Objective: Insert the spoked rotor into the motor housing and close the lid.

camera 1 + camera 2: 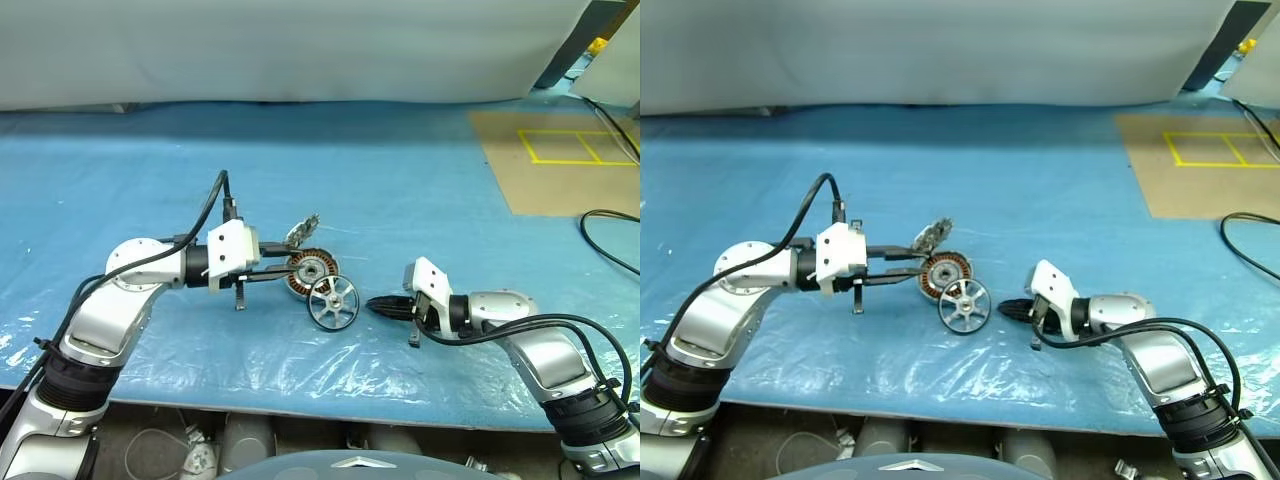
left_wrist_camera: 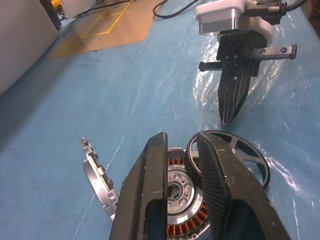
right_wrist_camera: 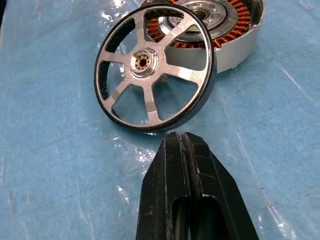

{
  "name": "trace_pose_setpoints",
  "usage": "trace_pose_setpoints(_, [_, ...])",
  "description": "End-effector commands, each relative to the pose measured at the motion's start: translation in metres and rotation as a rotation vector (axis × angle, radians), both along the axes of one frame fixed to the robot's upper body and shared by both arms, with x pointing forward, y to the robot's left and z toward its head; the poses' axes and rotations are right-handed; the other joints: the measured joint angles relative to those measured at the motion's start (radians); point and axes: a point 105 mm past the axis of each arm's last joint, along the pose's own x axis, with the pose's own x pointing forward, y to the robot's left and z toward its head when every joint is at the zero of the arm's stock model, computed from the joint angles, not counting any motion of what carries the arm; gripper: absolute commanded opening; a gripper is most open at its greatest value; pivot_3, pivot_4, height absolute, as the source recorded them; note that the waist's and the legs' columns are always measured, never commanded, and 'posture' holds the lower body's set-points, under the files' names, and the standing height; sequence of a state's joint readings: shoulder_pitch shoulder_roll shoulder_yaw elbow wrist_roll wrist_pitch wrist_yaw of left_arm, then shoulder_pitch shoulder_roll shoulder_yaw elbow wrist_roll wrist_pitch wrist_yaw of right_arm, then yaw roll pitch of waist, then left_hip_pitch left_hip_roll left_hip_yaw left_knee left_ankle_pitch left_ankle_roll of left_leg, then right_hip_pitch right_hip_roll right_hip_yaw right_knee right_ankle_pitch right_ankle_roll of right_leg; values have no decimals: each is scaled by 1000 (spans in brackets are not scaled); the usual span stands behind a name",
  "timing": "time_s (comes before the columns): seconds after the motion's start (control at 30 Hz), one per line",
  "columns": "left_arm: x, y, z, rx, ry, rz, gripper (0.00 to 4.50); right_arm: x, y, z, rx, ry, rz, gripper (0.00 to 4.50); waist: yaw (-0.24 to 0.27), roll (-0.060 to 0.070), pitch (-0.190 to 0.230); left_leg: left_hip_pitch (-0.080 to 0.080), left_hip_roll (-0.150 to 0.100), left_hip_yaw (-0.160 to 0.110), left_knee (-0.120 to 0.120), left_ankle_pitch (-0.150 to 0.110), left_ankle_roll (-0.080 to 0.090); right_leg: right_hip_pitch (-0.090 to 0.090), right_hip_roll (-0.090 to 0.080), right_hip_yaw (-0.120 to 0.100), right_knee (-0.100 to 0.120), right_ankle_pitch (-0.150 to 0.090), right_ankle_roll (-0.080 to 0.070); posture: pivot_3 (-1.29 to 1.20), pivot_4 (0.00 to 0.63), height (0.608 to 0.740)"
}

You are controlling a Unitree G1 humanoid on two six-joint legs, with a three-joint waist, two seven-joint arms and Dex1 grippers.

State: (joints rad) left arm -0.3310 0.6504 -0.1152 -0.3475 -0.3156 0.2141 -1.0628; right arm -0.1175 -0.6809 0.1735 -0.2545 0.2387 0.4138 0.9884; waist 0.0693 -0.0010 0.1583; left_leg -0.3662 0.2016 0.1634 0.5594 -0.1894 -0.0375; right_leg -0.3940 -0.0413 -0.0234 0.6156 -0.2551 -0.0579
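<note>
The motor housing, a grey puck with copper windings, lies flat with its open face up. My left gripper reaches in from the left and is partly open and empty, its fingers crossing the open face. The spoked rotor stands on its rim and leans against the housing's front. Just behind the housing the ribbed lid also stands tilted on its edge. My right gripper is shut and empty, its tips a little short of the rotor's dark rim.
Everything rests on a table covered with a crinkled blue plastic sheet. A brown board with yellow tape lies far right, and a black cable runs beside it. The table's front edge is close below both arms.
</note>
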Motion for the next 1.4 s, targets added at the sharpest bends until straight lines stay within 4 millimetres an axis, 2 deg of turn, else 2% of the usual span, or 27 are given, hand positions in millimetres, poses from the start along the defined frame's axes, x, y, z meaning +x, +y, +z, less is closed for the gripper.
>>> trace_pose_setpoints(0.03, [26,6,26,-86,-127,123,958,2,-9,74,10,-143,55,0,1,5,4,-1,0,0,3,0,0,0,0,0,2,-1,-2,0,150,740])
trace_pose_setpoints(0.07, [39,12,36,-122,-170,191,958,-4,-10,97,0,-170,85,0,2,10,9,-1,-1,0,4,0,0,0,-1,0,3,-1,-2,0,150,740])
trace_pose_setpoints(0.1, [56,21,50,-157,-223,275,958,-6,-7,113,-7,-197,110,400,3,12,10,-2,-4,0,6,1,1,-1,-2,2,5,0,0,0,150,740])
trace_pose_setpoints(0.13, [68,30,63,-187,-268,337,958,-6,-5,120,-7,-210,117,612,2,10,10,-1,-5,-1,5,2,3,-1,-3,4,6,1,2,0,150,740])
trace_pose_setpoints(0.23, [93,56,104,-303,-323,459,958,-6,-1,126,0,-213,141,1597,1,-1,6,1,-1,-3,7,2,3,3,3,1,6,2,-2,0,150,740])
trace_pose_setpoints(0.3, [95,66,122,-383,-270,443,958,-5,3,127,1,-209,175,2279,1,0,6,5,1,-5,7,2,2,6,4,-1,5,1,-3,0,150,740])
trace_pose_setpoints(0.33, [91,71,127,-401,-234,415,958,-5,6,126,0,-207,198,2584,0,1,6,3,0,-7,7,2,2,4,2,0,5,1,-3,0,150,740])
trace_pose_setpoints(0.43, [77,86,124,-425,-69,360,958,-3,11,118,-18,-197,238,3557,0,1,6,-4,-9,-9,7,2,2,-3,-2,2,7,4,2,0,150,740])
trace_pose_setpoints(0.47, [72,89,122,-433,-24,342,958,-1,11,116,-19,-194,242,3557,0,1,6,-5,-10,-10,7,2,2,-5,-2,2,8,4,2,0,150,740])
trace_pose_setpoints(0.6, [43,126,102,-414,195,348,958,2,11,106,-13,-187,244,3557,-1,1,6,-11,-7,-11,6,2,2,-10,1,0,7,4,1,0,150,740])
trace_pose_setpoints(0.63, [38,145,107,-477,249,386,958,3,10,100,-15,-181,241,3557,0,1,6,-13,-6,-11,7,2,2,-12,1,-1,7,4,1,0,150,740])
trace_pose_setpoints(0.67, [24,161,105,-505,301,397,958,3,9,94,-14,-167,234,3557,1,0,7,-14,-6,-11,6,1,1,-13,1,-2,7,4,1,0,150,740])
trace_pose_setpoints(0.7, [11,171,98,-496,346,404,958,4,8,89,-14,-158,228,3557,-2,0,6,-15,-6,-11,6,0,0,-13,1,-3,7,3,1,0,150,740])
trace_pose_setpoints(0.73, [-5,175,77,-412,404,431,958,4,8,85,-16,-154,226,3557,-8,0,6,-15,-5,-11,7,0,-1,-13,1,-3,7,3,1,0,150,740])
trace_pose_setpoints(0.8, [-37,170,41,-278,506,426,958,4,10,81,-12,-150,229,3557,-16,1,6,-13,-4,-12,5,-1,-2,-11,0,-2,4,3,1,0,150,740])
trace_pose_setpoints(0.87, [-60,158,22,-221,552,409,958,4,16,79,-1,-146,246,3557,-20,1,7,-12,-5,-11,3,-1,-1,-10,-3,-2,2,3,1,0,150,740])
trace_pose_setpoints(0.97, [-76,136,-2,-171,563,393,958,2,27,79,20,-135,284,3557,2,-3,10,-11,1,-10,3,-2,5,-7,-1,-6,1,0,-4,0,150,740])
trace_pose_setpoints(1.03, [-78,113,-9,-188,553,371,958,3,37,82,40,-125,308,3557,9,-1,11,-3,3,-9,4,-2,6,1,-1,-6,1,0,-4,0,150,740])
trace_pose_setpoints(1.1, [-73,90,-8,-231,518,349,958,3,43,82,39,-114,325,3557,16,1,13,8,2,-7,4,-2,6,9,-2,-5,1,-2,1,0,150,740])
trace_pose_setpoints(1.2, [-69,62,-5,-270,478,281,958,-1,47,78,25,-86,368,3557,25,1,14,13,2,-5,4,-2,6,13,-3,-3,2,-4,3,0,150,740])
trace_pose_setpoints(1.27, [-64,48,-8,-281,444,244,958,-3,48,72,6,-66,395,3557,24,1,13,15,2,-4,4,-2,6,13,-3,-2,3,-3,3,0,150,740])
trace_pose_setpoints(1.3, [-63,43,-16,-268,442,232,958,0,47,68,-17,-80,398,3557,23,2,13,15,2,-3,4,-2,6,13,-3,-1,3,-1,-2,0,150,740])
trace_pose_setpoints(1.4, [-60,37,-40,-187,400,208,958,9,42,59,-79,-135,410,3557,11,1,13,11,2,-1,3,-1,4,9,-2,1,3,0,-3,0,150,740])
